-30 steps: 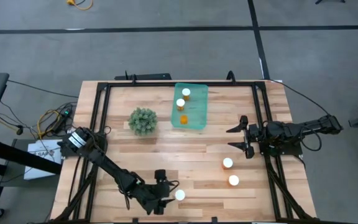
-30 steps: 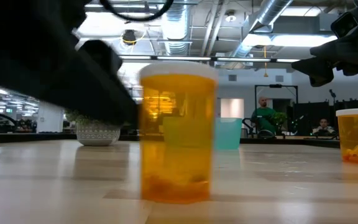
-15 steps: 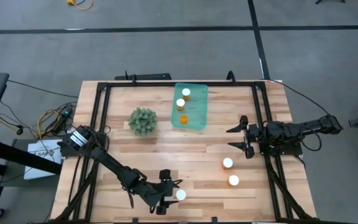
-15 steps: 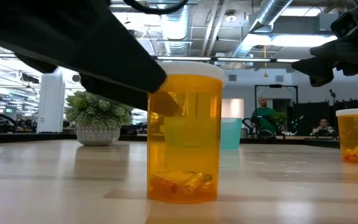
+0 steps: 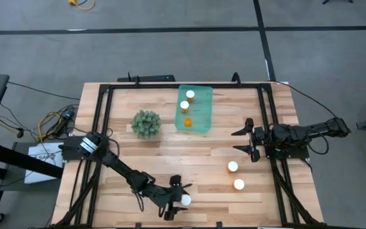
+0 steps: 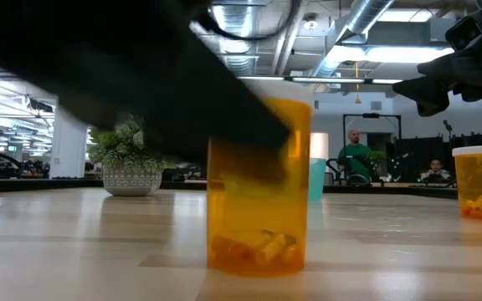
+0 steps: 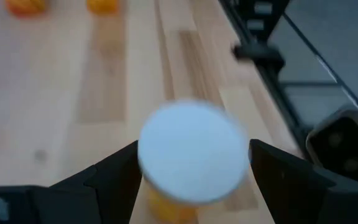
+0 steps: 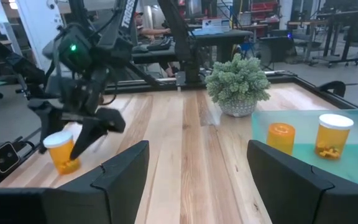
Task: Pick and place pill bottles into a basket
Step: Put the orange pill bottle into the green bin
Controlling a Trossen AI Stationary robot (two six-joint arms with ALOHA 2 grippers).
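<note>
A: Any writing on the bottles?

B: None that can be read.

A: Where is the left end effector (image 5: 182, 199)?

B: At the near edge of the surface (image 5: 189, 156), its fingers spread on either side of one pill bottle (image 5: 185, 200), white cap between them. Whether they touch it, I cannot tell. The bottle stands upright with a few pills inside.

A: And the count?

B: Six bottles: that one, two (image 5: 232, 166) (image 5: 239, 184) standing on the right, three inside the basket (image 5: 203, 108) at the far side. One green plant (image 5: 146, 123) beside the basket.

A: The right end effector (image 5: 244, 142)?

B: Wide open, empty, near the right edge.
</note>
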